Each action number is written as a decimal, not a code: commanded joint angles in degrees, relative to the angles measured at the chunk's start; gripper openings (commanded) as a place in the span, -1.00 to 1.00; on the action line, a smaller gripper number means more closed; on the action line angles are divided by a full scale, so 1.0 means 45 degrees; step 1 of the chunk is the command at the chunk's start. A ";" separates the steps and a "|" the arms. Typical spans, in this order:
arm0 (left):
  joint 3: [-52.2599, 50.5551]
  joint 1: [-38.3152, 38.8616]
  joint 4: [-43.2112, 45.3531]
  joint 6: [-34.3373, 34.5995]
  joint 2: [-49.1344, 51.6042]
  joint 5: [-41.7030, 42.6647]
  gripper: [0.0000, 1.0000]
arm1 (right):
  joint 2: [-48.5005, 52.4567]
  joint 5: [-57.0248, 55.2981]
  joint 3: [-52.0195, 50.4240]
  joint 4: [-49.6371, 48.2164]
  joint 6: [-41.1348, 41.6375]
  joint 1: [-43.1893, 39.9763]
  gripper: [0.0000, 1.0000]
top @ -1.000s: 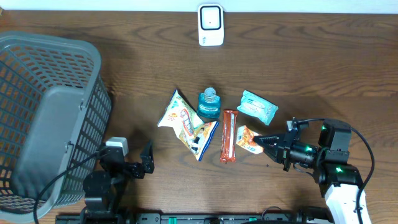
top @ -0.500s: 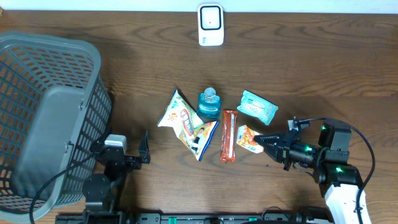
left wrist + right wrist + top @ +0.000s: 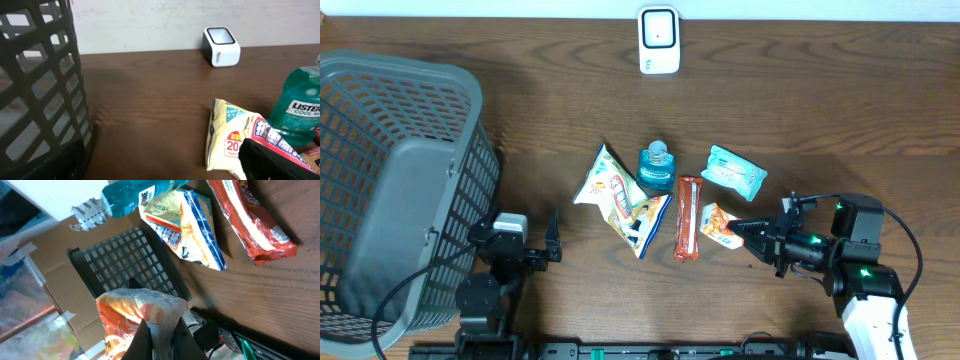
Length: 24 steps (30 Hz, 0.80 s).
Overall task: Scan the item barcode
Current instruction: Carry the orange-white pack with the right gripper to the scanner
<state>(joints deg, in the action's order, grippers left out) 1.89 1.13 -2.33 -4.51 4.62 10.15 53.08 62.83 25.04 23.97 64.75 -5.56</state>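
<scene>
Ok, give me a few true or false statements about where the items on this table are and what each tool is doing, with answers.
1. The right tool is shut on the orange packet. True.
2. The mouthwash bottle lies inside the basket. False: it stands on the table, between the snack bag and the wipes pack.
3. The left tool is open and holds nothing. True.
4. The white scanner sits beside the left tool. False: it is at the far edge of the table, apart from both arms.
</scene>
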 commanded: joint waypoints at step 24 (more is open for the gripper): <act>-0.0369 -0.0019 -0.0131 0.0058 0.0573 -0.0034 0.95 | 0.5489 -1.2114 0.0068 -1.5829 -0.8106 0.3721 -0.98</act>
<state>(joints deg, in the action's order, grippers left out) 1.85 1.13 -2.24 -4.49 7.16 10.11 71.77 16.08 25.26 -42.24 35.11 8.14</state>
